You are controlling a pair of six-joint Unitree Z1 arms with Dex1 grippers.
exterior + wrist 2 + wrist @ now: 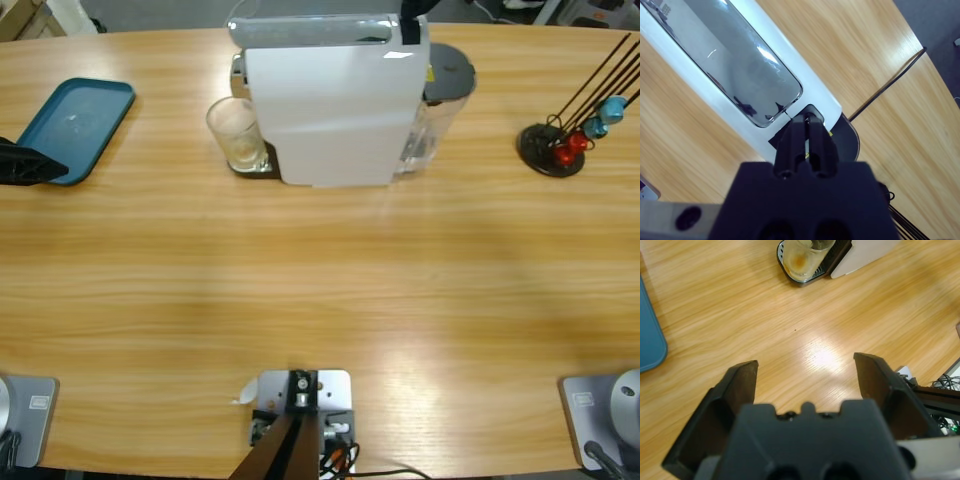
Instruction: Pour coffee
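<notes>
A white coffee machine [330, 100] stands at the table's far middle. An empty glass cup [237, 133] with a brownish residue sits on the machine's black drip tray, at its left side. In the left wrist view the cup [805, 257] is far ahead, and my left gripper [807, 375] hangs open over bare wood with nothing between its jaws. In the high view my left gripper [25, 165] shows only at the left edge. My right gripper [807, 122] is shut, its tips resting at the rear end of the machine's shiny top lid [735, 65]. In the high view my right gripper [412, 22] shows at the machine's top right.
A teal tray [75, 125] lies at the far left, beside the left gripper. A black capsule stand [550, 148] with red and blue capsules stands at the far right. The machine's clear water tank with a grey lid [445, 75] sits on its right side.
</notes>
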